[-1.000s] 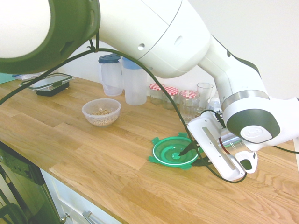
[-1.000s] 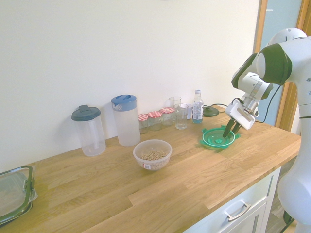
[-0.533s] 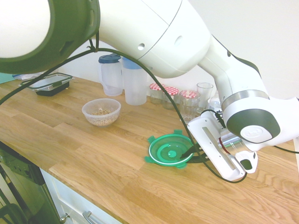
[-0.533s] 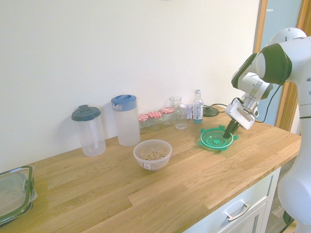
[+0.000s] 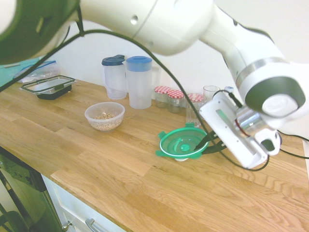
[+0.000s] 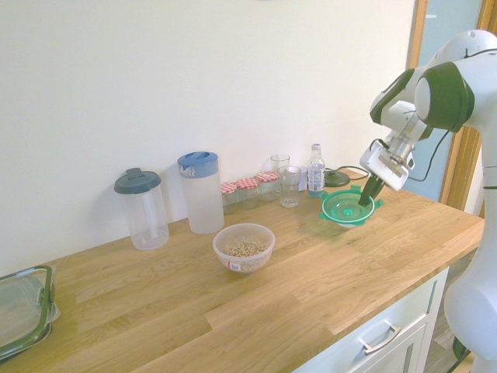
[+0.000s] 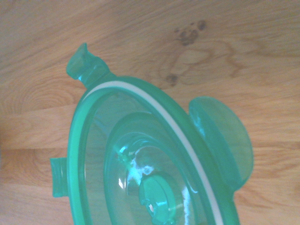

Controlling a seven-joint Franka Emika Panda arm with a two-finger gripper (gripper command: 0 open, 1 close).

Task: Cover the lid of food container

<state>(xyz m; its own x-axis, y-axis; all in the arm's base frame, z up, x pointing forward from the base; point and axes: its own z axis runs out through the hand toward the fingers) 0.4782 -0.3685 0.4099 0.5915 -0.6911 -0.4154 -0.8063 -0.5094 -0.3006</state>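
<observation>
The white arm reaches out over the right end of the counter, wrist angled down toward the wood. Its gripper (image 5: 208, 143) (image 6: 365, 196) is raised a little above the surface, the dark fingers (image 6: 366, 192) pinched on the rim of the lid (image 5: 182, 141) (image 6: 345, 207) (image 7: 140, 173).

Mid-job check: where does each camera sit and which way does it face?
First exterior: beside the arm's base, facing along the counter; arm and gripper holding the lid.
Second exterior: opposite end, facing back; arm at right, food container central.
Wrist: above the lid, looking down; no body visible.
Shared: lid, container.
</observation>
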